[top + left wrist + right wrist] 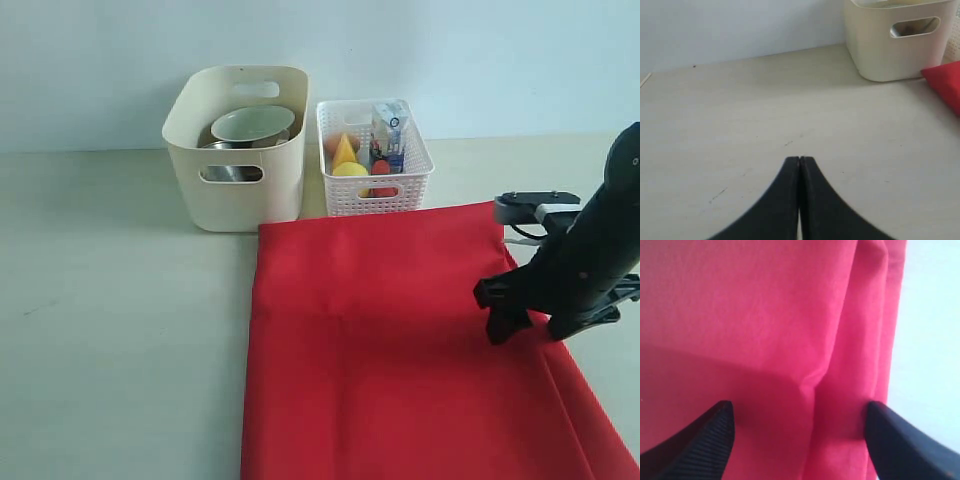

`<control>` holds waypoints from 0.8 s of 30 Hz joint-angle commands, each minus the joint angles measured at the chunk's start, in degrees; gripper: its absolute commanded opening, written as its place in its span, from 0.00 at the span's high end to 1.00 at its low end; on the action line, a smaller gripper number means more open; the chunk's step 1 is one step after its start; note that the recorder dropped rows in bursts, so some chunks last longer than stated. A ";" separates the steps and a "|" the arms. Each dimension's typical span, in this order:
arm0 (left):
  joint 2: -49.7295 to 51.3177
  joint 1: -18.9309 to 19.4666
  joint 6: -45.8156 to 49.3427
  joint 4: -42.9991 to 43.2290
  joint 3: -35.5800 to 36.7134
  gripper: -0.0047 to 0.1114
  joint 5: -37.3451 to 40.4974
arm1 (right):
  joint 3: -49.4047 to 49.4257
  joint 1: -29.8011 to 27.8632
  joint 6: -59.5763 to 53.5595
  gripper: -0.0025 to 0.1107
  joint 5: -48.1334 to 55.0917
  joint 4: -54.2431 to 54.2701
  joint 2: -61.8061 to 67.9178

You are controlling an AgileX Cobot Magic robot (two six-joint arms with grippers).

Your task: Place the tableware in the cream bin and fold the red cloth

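Nine entries, big to small.

1. Table (110, 300): pale top, holds all below.
2. Red cloth (390, 350): spread flat at centre-right of table. Far edge sits just in front of bin and basket, near edge runs out of ext. view. Raised crease runs along right side.
3. Cream bin (190, 200): upright behind cloth's far-left corner, touching or nearly so.
4. White lattice basket (385, 195): just right of bin, smaller.
5. Right gripper (530, 325): claw spread wide, tips pointing down at cloth by its right edge, straddling the crease. Nothing held; contact w/ fabric can't be told.
6. Left gripper (800, 160): claw pressed fully together, empty, over bare table, bin and cloth corner ahead of it.
7. Pale green-white bowl (252, 124): inside bin, uppermost.
8. Steel cup (232, 172): inside bin, below bowl, seen thru handle cutout.
9. Milk carton (388, 135): in basket, upright, w/ yellow food pieces beside it.
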 commanded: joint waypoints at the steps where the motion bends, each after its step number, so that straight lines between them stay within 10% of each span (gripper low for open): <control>1: -0.39 -0.23 0.21 -0.18 0.14 0.96 -0.06 | -0.29 -0.15 1.52 0.36 -0.01 -0.38 0.08; 24: -0.39 -0.23 0.21 -0.18 0.14 0.96 -0.06 | -0.17 -0.15 1.42 0.52 1.48 2.36 0.08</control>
